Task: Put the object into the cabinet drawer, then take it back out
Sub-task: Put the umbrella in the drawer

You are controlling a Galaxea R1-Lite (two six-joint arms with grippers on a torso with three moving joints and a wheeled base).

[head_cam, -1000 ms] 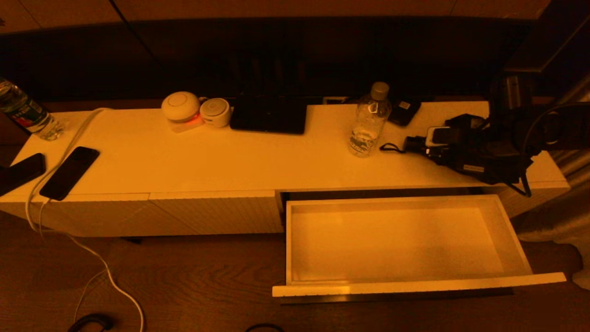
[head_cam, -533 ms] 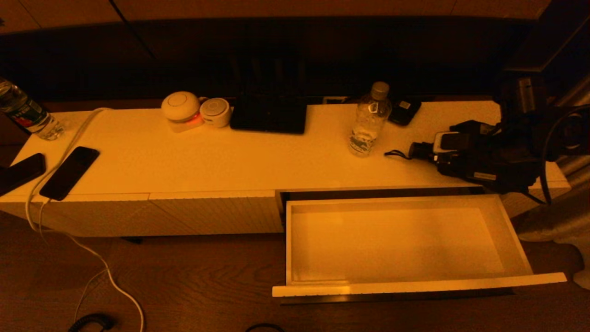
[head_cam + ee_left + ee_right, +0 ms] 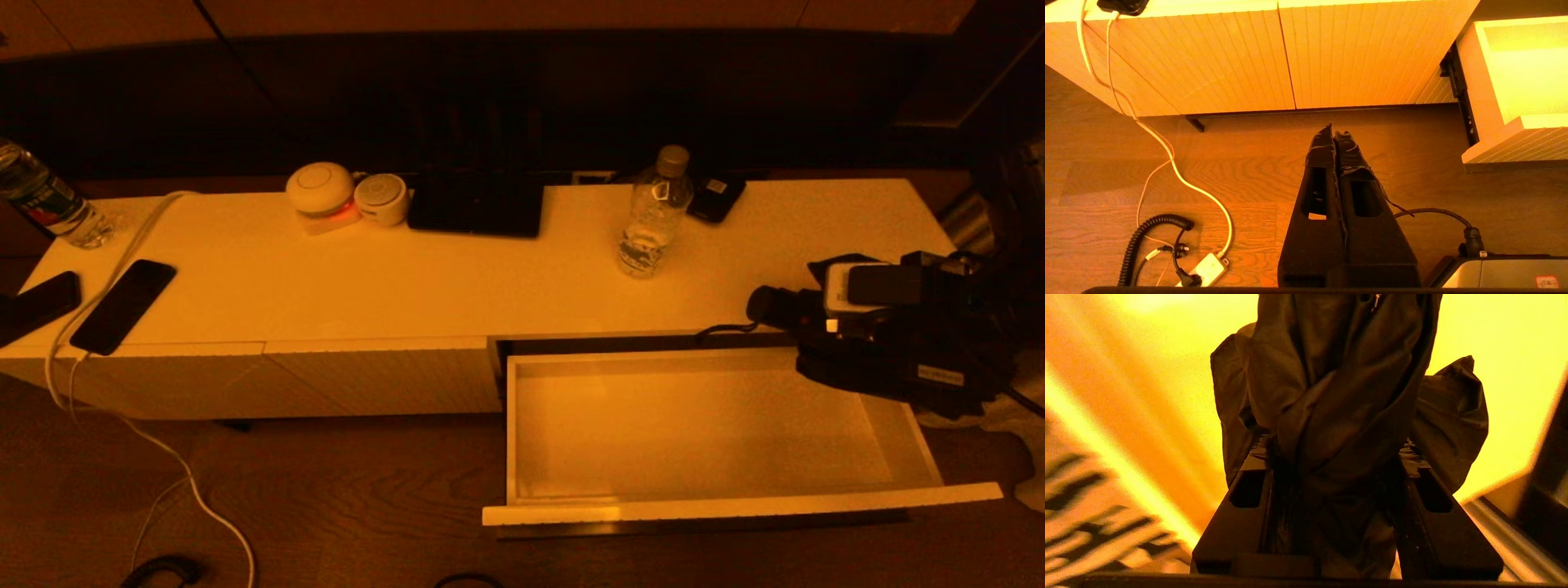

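- Wooden floor (image 3: 367, 506); the cabinet (image 3: 408, 278) runs across the head view, smooth top, ribbed front panels.
- The cabinet drawer (image 3: 702, 510) is pulled fully out at 5 o'clock of the head view. Its interior shows bare white.
- Right gripper (image 3: 1331, 457) is at 3 o'clock of the head view, above the drawer's far right corner. Its fingers (image 3: 1245, 490) pinch a dark crumpled object (image 3: 1347, 388), apparently cloth or a bag; its identity cannot be told. The object is held above the drawer, not resting in it.
- Left gripper (image 3: 1335, 132) is over the floor in front of the ribbed panels, fingers pressed together, holding nothing.
- On the cabinet top: water bottle (image 3: 653, 214) upright at 1 o'clock; second bottle (image 3: 41, 200) at 9 o'clock; two phones (image 3: 122, 306) at 9 o'clock, one on a white cable (image 3: 106, 286); two round white devices (image 3: 347, 196) at 10 o'clock and a dark flat slab (image 3: 476, 204) at 11 o'clock.
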